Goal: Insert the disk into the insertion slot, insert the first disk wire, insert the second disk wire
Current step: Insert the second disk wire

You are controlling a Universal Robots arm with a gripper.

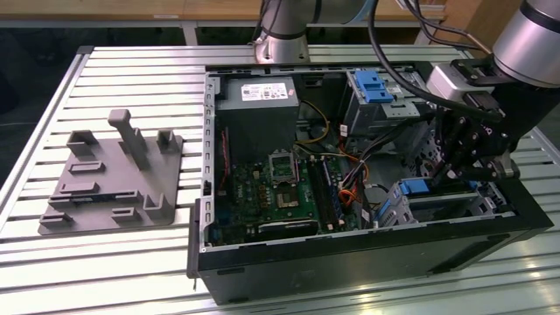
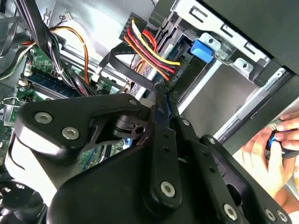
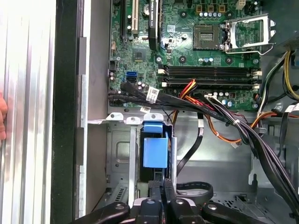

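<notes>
The disk sits on edge inside the insertion slot (image 1: 450,205), and its blue carrier (image 3: 155,150) shows between the cage's silver walls (image 3: 120,154). In the exterior view the carrier's blue end (image 1: 415,186) pokes up at the case's near right corner. My gripper (image 3: 161,189) hangs just over that end, shut on a flat black disk wire (image 3: 195,187) that loops off beside the fingers. In the second wrist view the same gripper (image 2: 159,101) pinches the black wire (image 2: 122,50). A bundle of red, yellow and black wires (image 2: 152,49) ends close by.
The open black case (image 1: 350,262) lies on a slatted metal table, motherboard (image 1: 271,190) in the middle. A taller bay with a blue latch (image 1: 374,85) stands at the back. A grey fixture (image 1: 114,177) lies at the exterior view's left. A person's hand (image 2: 264,156) is outside the case.
</notes>
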